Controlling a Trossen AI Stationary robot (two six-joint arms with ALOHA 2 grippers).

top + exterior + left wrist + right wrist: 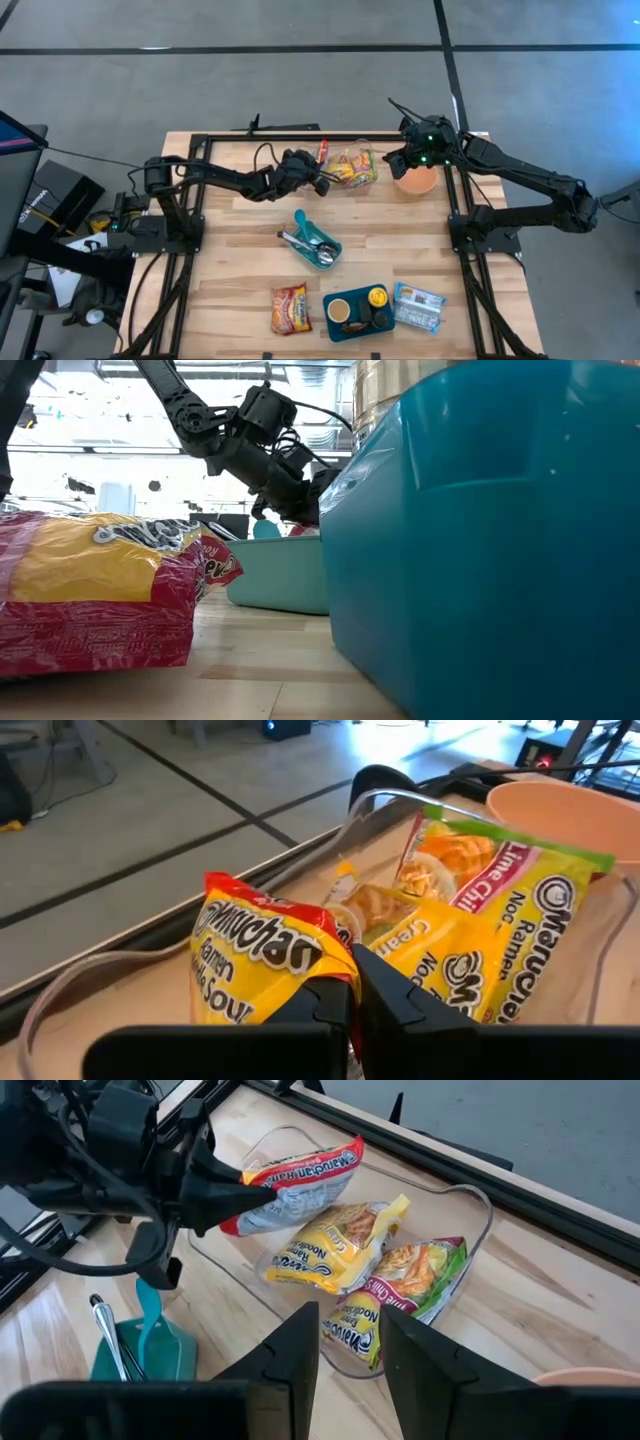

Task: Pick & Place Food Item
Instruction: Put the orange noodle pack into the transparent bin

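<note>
The left gripper (pixel 322 180), clamped shut, pinches a red-and-yellow ramen packet (pixel 300 1185) by one end, long axis running away from it over the clear plastic bin (pixel 478 1205) holding two yellow noodle packets (pixel 335 1245). Beside stands a peach bowl (pixel 416 182); the right gripper (pixel 398 160) hovers there, part open, empty.

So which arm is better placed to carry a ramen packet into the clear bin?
The left. Its gripper is already shut on the red ramen packet, holding it over the clear bin. The right gripper hovers nearby over the peach bowl, holding nothing.
</note>
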